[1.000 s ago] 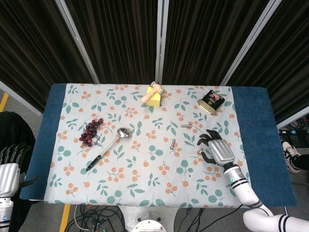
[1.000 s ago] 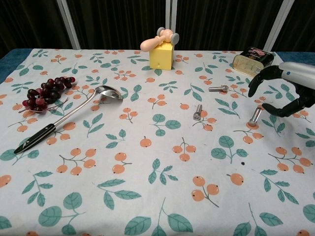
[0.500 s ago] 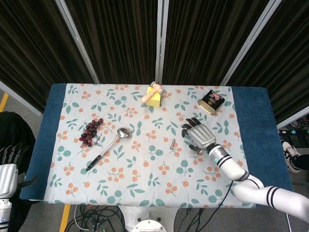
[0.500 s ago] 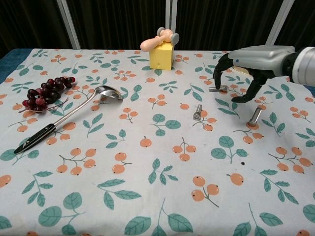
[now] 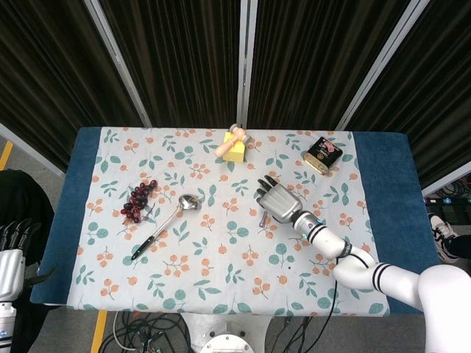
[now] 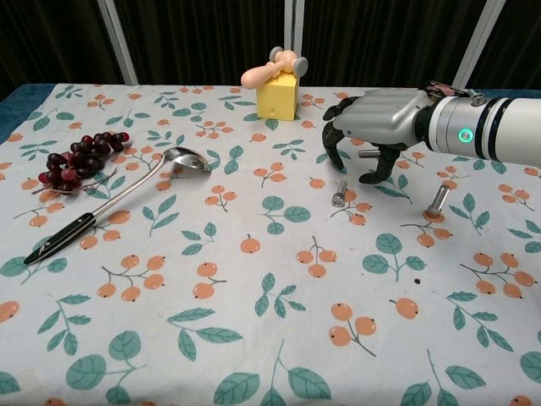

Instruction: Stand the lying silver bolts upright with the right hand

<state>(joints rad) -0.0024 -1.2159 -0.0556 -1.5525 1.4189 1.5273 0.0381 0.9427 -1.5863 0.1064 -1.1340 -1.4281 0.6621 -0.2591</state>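
The right hand (image 6: 372,127) reaches out over the desk (image 6: 254,338), palm down. Its fingers (image 6: 338,152) are curled and spread apart, holding nothing. Just under them lies a small silver bolt (image 6: 339,194), shiny, on its side. A second bolt (image 6: 438,201) stands up by the wrist. A third bolt (image 6: 368,154) peeks out behind the hand; only the chest view shows it. The head view alone shows the left hand (image 5: 11,254), off the desk's corner, fingers straight.
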